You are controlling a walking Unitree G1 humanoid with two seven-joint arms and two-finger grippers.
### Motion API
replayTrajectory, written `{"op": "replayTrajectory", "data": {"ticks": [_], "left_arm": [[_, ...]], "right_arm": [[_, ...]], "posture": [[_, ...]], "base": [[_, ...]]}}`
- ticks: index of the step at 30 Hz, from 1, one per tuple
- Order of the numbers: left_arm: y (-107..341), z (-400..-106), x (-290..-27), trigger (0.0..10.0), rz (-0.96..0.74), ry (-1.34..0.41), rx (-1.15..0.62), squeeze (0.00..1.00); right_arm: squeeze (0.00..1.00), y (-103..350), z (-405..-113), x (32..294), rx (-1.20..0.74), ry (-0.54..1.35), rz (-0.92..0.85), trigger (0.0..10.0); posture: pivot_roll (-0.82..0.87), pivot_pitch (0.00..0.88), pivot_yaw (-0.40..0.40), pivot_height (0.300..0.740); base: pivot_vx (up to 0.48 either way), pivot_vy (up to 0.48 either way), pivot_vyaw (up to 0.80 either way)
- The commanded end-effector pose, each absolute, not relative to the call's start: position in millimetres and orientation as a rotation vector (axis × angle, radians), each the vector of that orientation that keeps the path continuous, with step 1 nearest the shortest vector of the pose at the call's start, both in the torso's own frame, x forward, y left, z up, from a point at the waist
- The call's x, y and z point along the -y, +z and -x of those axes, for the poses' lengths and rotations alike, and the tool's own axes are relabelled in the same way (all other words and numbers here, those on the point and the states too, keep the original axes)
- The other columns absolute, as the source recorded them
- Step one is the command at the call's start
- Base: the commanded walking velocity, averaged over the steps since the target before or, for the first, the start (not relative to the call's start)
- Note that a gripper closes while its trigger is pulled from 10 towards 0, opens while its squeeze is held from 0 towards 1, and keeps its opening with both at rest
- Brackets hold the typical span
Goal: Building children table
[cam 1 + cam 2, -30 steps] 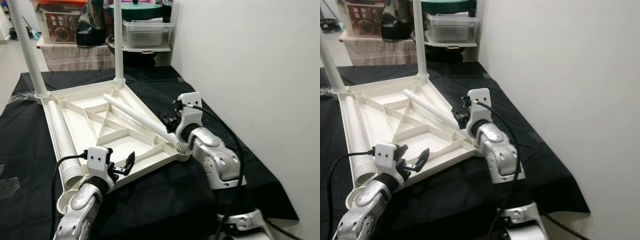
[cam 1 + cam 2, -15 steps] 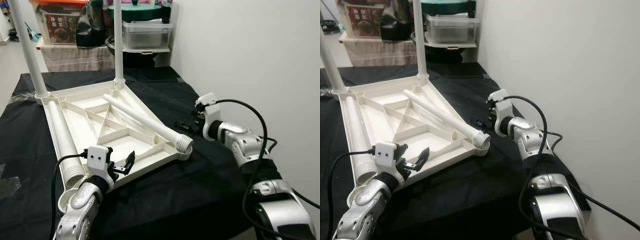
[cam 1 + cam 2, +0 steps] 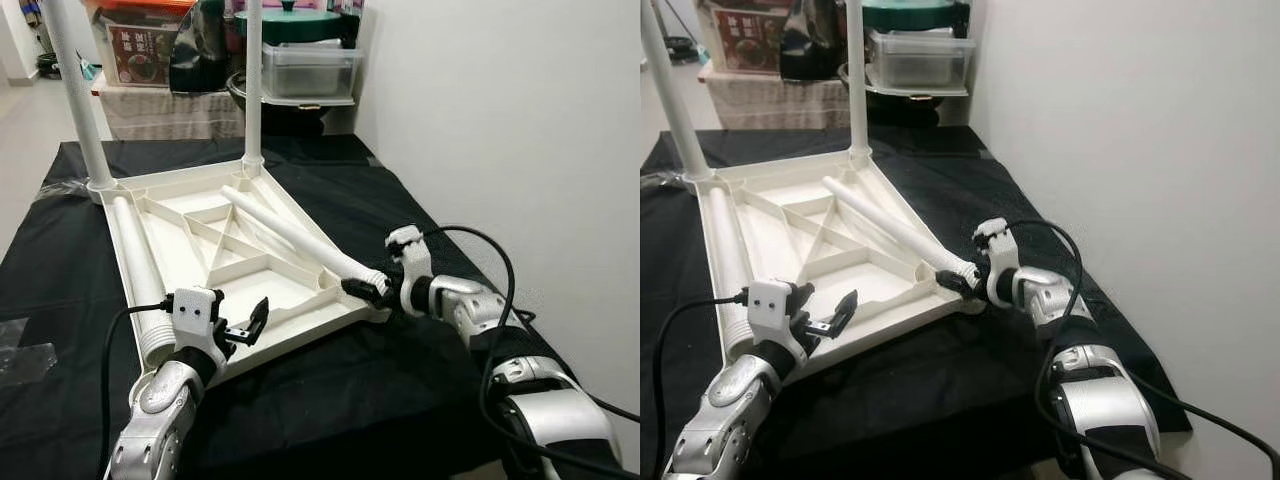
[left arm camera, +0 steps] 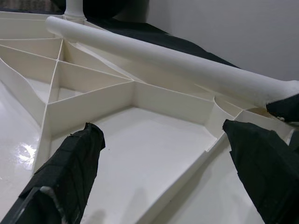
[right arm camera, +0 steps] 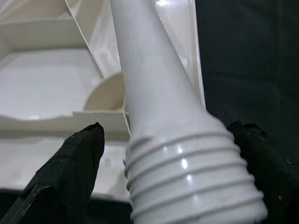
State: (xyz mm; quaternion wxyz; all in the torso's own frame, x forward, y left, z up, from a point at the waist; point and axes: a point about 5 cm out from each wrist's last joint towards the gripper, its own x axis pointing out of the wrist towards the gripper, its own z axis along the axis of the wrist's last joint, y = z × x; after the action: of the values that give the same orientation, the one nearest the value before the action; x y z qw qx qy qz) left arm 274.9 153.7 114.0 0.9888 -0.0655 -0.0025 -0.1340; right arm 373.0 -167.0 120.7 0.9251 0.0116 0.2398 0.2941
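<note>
The robot's right hand sat open at the threaded end of a loose leg, one finger on each side of the screw thread and neither visibly pressing on it. The leg lay slantwise across the upturned tabletop, its threaded end overhanging the near right corner and its long axis running from the hand toward the far corner of the panel. The right hand was plainly the nearer one to that end, with the leg pointing almost straight away from it along the wrist's line.

The left hand hovered open just above the tabletop's near edge, fingers spread over a ribbed compartment and gripping nothing.

A second loose leg lay along the panel's left edge, its threaded end toward the robot. Two legs stood upright, already seated in the far corner sockets. The tabletop rested underside up on a worktop draped in black cloth, set against a white wall, with storage boxes behind the far edge.

The job looked about half done, with two sockets yet to fill. The next move seemingly turned on closing round the thread and swinging the leg upright over the near right corner.
</note>
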Motion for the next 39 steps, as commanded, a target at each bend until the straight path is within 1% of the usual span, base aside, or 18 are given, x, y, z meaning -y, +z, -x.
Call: {"op": "replayTrajectory", "data": {"ticks": [1, 4, 5, 6, 9, 12, 20, 22, 23, 28, 30, 32, 36, 39], "left_arm": [[113, -274, -156, 10.0, 0.114, -0.261, -0.001, 0.00], [113, -274, -157, 10.0, 0.114, -0.261, -0.001, 0.00], [113, -275, -156, 10.0, 0.114, -0.263, -0.001, 0.00], [113, -276, -155, 10.0, 0.114, -0.266, 0.000, 0.00], [113, -276, -154, 10.0, 0.115, -0.269, 0.000, 0.00], [113, -277, -154, 10.0, 0.112, -0.273, 0.001, 0.00], [114, -277, -153, 10.0, 0.112, -0.276, 0.001, 0.00], [114, -276, -152, 10.0, 0.114, -0.279, 0.001, 0.00], [114, -276, -152, 10.0, 0.114, -0.279, 0.001, 0.00], [114, -276, -153, 10.0, 0.119, -0.283, -0.002, 0.00], [114, -276, -153, 10.0, 0.120, -0.284, -0.002, 0.00], [114, -276, -153, 10.0, 0.119, -0.286, -0.003, 0.00], [114, -277, -153, 10.0, 0.118, -0.289, -0.004, 0.00], [118, -278, -155, 10.0, 0.170, -0.282, 0.008, 0.00]], "right_arm": [[0.00, 112, -370, 176, -0.526, 0.574, 0.020, 10.0], [0.00, 108, -368, 178, -0.542, 0.563, 0.035, 10.0], [0.00, 104, -367, 180, -0.555, 0.547, 0.049, 8.4], [0.00, 103, -367, 181, -0.552, 0.511, 0.048, 0.0], [0.00, 103, -369, 182, -0.530, 0.474, 0.046, 0.0], [0.00, 113, -374, 173, -0.431, 0.495, -0.015, 0.0], [0.00, 120, -377, 163, -0.341, 0.547, -0.073, 0.0], [0.00, 128, -376, 152, -0.259, 0.625, -0.118, 0.0], [0.00, 128, -376, 152, -0.259, 0.625, -0.118, 0.0], [0.00, 145, -369, 138, -0.104, 0.797, -0.197, 0.0], [0.00, 147, -368, 138, -0.091, 0.811, -0.201, 0.0], [0.00, 146, -362, 136, -0.079, 0.869, -0.201, 0.0], [0.00, 144, -359, 137, -0.073, 0.890, -0.195, 0.0], [0.00, 151, -359, 139, -0.034, 0.871, -0.263, 0.0]], "posture": [[0.04, 0.000, -0.128, 0.740], [0.04, 0.000, -0.126, 0.740], [0.04, 0.000, -0.125, 0.740], [0.03, 0.000, -0.122, 0.740], [0.03, 0.000, -0.122, 0.740], [0.03, 0.000, -0.113, 0.740], [0.02, 0.000, -0.110, 0.740], [0.02, 0.000, -0.108, 0.740], [0.02, 0.000, -0.108, 0.740], [0.01, 0.000, -0.097, 0.740], [0.01, 0.000, -0.097, 0.740], [0.01, 0.000, -0.093, 0.740], [0.01, 0.000, -0.091, 0.740], [0.01, 0.000, -0.089, 0.740]], "base": [[0.000, 0.000, 0.00], [0.000, 0.000, 0.00], [0.000, 0.000, 0.00], [0.000, 0.000, 0.00], [0.000, 0.000, 0.00], [0.000, 0.000, 0.00], [0.000, 0.000, 0.00], [0.000, 0.000, 0.00], [0.000, 0.000, 0.00], [0.000, 0.000, 0.00], [0.000, 0.000, 0.00], [0.000, 0.000, 0.00], [0.000, 0.000, 0.00], [0.000, 0.000, 0.00]]}}
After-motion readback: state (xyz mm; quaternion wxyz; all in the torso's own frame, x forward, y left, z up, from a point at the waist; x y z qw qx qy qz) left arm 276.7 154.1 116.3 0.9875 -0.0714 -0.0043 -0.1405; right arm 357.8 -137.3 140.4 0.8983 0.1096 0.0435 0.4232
